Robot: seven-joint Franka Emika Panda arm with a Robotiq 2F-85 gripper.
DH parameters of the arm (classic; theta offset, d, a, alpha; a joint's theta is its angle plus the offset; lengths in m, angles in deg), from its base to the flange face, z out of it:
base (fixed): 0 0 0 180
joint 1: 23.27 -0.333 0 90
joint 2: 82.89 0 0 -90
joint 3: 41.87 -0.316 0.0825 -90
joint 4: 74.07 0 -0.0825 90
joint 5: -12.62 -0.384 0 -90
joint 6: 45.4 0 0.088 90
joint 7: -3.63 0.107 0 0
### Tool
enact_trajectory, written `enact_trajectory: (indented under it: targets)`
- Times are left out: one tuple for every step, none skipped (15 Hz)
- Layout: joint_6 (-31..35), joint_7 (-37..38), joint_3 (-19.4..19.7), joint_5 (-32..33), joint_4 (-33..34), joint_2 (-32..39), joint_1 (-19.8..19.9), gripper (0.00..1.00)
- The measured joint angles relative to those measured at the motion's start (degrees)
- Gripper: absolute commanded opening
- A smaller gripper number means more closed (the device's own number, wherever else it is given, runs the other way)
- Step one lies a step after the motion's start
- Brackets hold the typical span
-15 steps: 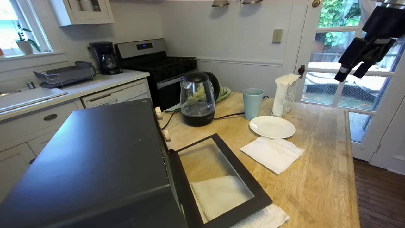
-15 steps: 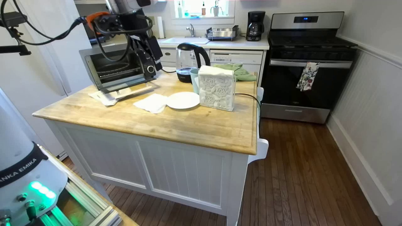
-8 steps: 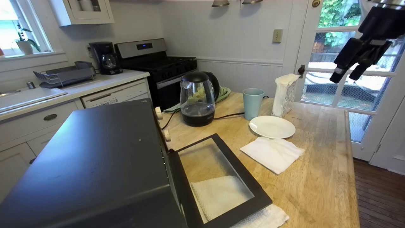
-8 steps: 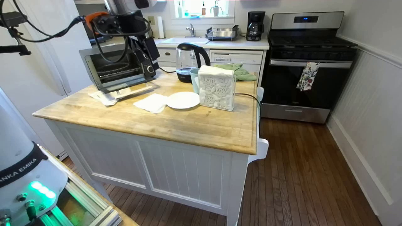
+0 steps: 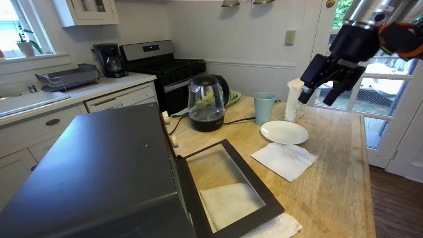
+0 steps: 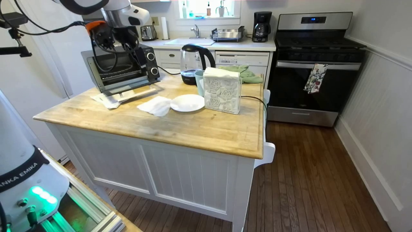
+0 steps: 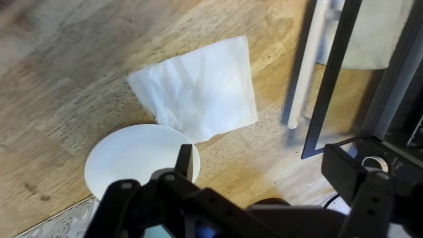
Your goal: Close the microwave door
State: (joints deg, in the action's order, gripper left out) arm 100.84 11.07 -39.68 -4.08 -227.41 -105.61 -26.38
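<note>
Dark grey, the microwave (image 5: 115, 158) fills the near left of an exterior view, its door (image 5: 226, 175) folded down over the wooden counter (image 5: 337, 158), a white sheet (image 5: 277, 228) lying beneath the glass. Well apart from the door, the gripper (image 5: 318, 97) hangs in the air, its two fingers (image 5: 312, 76) spread. Blue figures glow on the display (image 5: 151, 48) of the stove (image 5: 165, 72), and fine print runs along the dishwasher (image 5: 122, 97), all too tiny to read. In an exterior view that takes in the robot's base (image 6: 19, 193), a black band (image 6: 19, 175) reads "ANKA EMIKA", its start cut off at the frame's edge, above green lights (image 6: 44, 195). The gripper there overlaps the microwave's front near two knobs (image 6: 150, 56), and the gap between its fingers cannot be made out; the door, seen nearly edge-on, juts out above a whitish handle (image 6: 138, 94). In the wrist view the fingers stand wide apart, one overlapping a white plate (image 7: 132, 155), the other the panel (image 7: 380, 148) that carries a knob, where the printed marks are too blurred to read. A white napkin (image 7: 201, 89) touches the plate's rim, and the door's dark frame runs along the right beside its handle.
</note>
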Motion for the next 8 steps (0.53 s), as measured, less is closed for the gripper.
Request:
enact_trajectory:
  targets:
    - [2.41,0.21,-0.31,-1.78,0.56,1.93,-0.87,1.0]
    - [4.69,0.22,-0.44,-3.92,1.2,4.07,-1.78,1.0]
    - [6.7,0.08,-0.44,-6.35,1.91,6.1,-2.72,0.92]
    - [8.5,-0.21,-0.43,-8.98,2.63,8.13,-3.71,0.74]
    - [10.17,-1.0,-0.42,-12.07,3.46,10.08,-4.81,0.68]
    - [11.86,-2.44,-0.41,-15.44,4.32,11.98,-6.04,0.59]
    - [13.31,-4.35,-0.35,-19.1,5.33,13.75,-7.38,0.53]
    - [14.48,-6.52,-0.29,-22.55,6.44,15.43,-8.62,0.45]
